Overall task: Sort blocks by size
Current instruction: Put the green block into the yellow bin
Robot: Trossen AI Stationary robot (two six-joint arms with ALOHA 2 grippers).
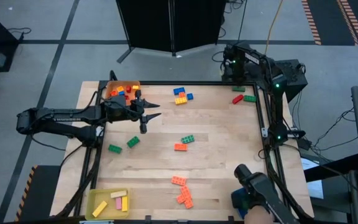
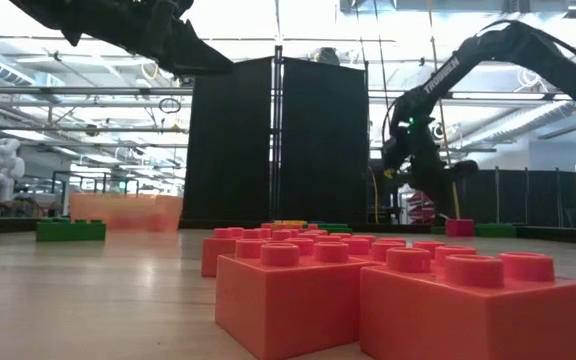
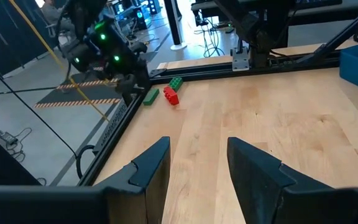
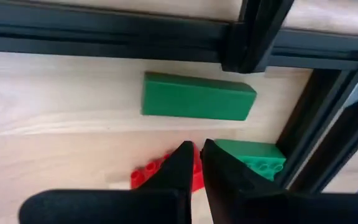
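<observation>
Blocks lie scattered on the wooden table (image 1: 216, 162). A red brick (image 4: 148, 176) lies between two green bricks (image 4: 197, 96) (image 4: 253, 158) in the far right corner. My right gripper (image 4: 197, 148) hovers over the red brick, shut and empty; the low view (image 2: 436, 188) shows it above the table. My left gripper (image 1: 148, 115) is open and empty, level above the table beside the orange tray (image 1: 112, 87); in the left wrist view (image 3: 197, 163) nothing lies between its fingers. Blue, yellow and orange bricks (image 1: 181, 95) lie at the far middle.
Green bricks (image 1: 124, 145) lie at the left. A green and an orange brick (image 1: 183, 143) lie mid-table, and orange bricks (image 1: 181, 190) lie near the front. A yellow tray (image 1: 96, 205) with yellow and pink bricks stands front left, a blue tray (image 1: 236, 198) front right. A black frame (image 1: 260, 118) edges the table.
</observation>
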